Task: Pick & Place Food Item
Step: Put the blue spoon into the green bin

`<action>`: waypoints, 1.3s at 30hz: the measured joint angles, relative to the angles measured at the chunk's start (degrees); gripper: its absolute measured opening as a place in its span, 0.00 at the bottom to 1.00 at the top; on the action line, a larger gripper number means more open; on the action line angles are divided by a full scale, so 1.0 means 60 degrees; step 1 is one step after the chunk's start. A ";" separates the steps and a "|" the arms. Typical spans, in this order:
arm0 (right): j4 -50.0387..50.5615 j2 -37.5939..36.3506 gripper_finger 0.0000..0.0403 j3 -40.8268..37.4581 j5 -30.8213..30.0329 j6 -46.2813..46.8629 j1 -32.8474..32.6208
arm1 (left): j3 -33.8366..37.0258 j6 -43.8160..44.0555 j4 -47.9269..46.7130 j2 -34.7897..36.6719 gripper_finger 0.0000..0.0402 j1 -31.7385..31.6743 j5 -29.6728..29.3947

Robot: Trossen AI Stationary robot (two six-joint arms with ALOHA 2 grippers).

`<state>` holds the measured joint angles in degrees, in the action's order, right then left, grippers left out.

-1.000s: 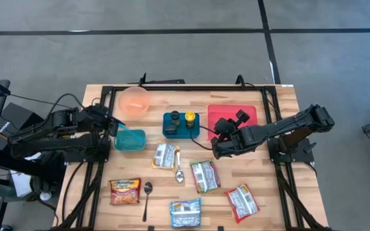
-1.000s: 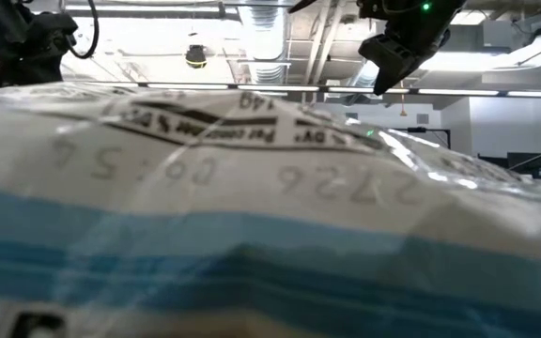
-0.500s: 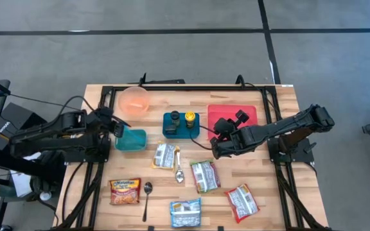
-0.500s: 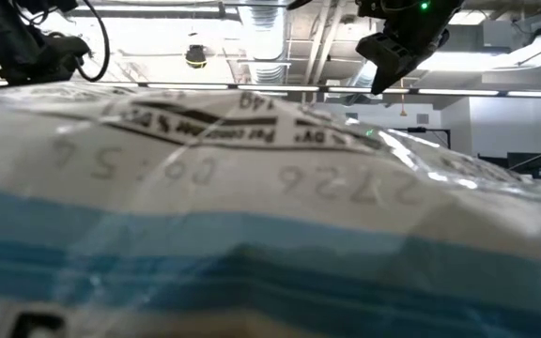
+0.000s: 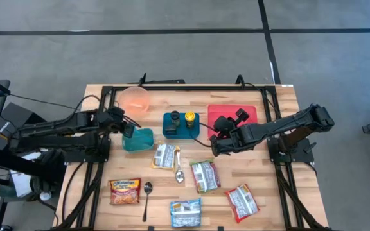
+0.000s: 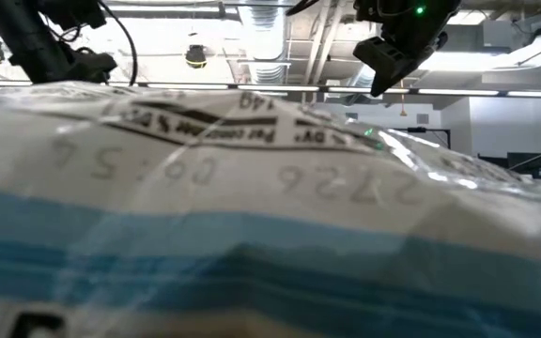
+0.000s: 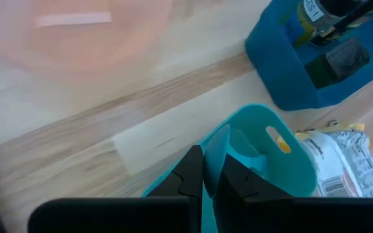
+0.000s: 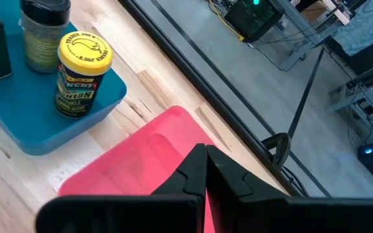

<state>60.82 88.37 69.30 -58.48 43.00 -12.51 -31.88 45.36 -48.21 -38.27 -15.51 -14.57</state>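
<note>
Gripping a light-blue utensil that reaches into a teal cup (image 5: 138, 138), the left gripper (image 5: 128, 130) has its fingers (image 7: 188, 173) pressed together on the thin utensil, as the left wrist view shows; the cup (image 7: 264, 158) lies tilted on the wooden table (image 5: 268, 192). Just beyond this pincer stands a blue tray (image 5: 180, 125) carrying two condiment jars, and behind it sits a pale orange bowl (image 5: 134, 100). A silver food packet (image 5: 166, 155) lies just past the cup on the far side from the arm.

The right gripper (image 5: 218, 146) hovers with its fingers pressed together and nothing between them, above the near edge of a red tray (image 5: 246, 113); in the right wrist view the red tray (image 8: 141, 168) lies directly ahead, with the blue tray (image 8: 50, 129) and a yellow-lidded jar (image 8: 79, 71) beyond it. Below this pincer lie further food packets: a green one (image 5: 205, 176), a red one (image 5: 242, 201), a blue one (image 5: 185, 213) and, farther toward the left arm, an orange one (image 5: 125, 190). Two spoons (image 5: 147, 192) rest among them.
</note>
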 joint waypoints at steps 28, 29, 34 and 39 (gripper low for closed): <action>-0.0068 -0.0001 0.00 0.0001 0.0018 0.0011 0.0051 | -0.0007 0.0294 -0.0928 0.0581 0.01 0.0000 -0.0286; -0.0084 0.0001 0.00 0.0002 0.0018 0.0011 0.0051 | -0.0007 0.0236 -0.1021 0.0581 0.01 0.0000 -0.0355; -0.0156 0.0001 0.00 0.0000 0.0018 0.0007 0.0051 | -0.0240 -0.0507 -0.1193 0.0578 0.01 0.0000 -0.0482; -0.0222 0.0001 0.00 0.0000 0.0015 -0.0007 0.0050 | -0.0878 -0.0815 -0.1963 0.0578 0.01 0.0000 -0.1070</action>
<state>59.48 88.38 69.30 -58.39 42.96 -12.21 -37.15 40.47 -59.99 -34.81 -15.51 -20.99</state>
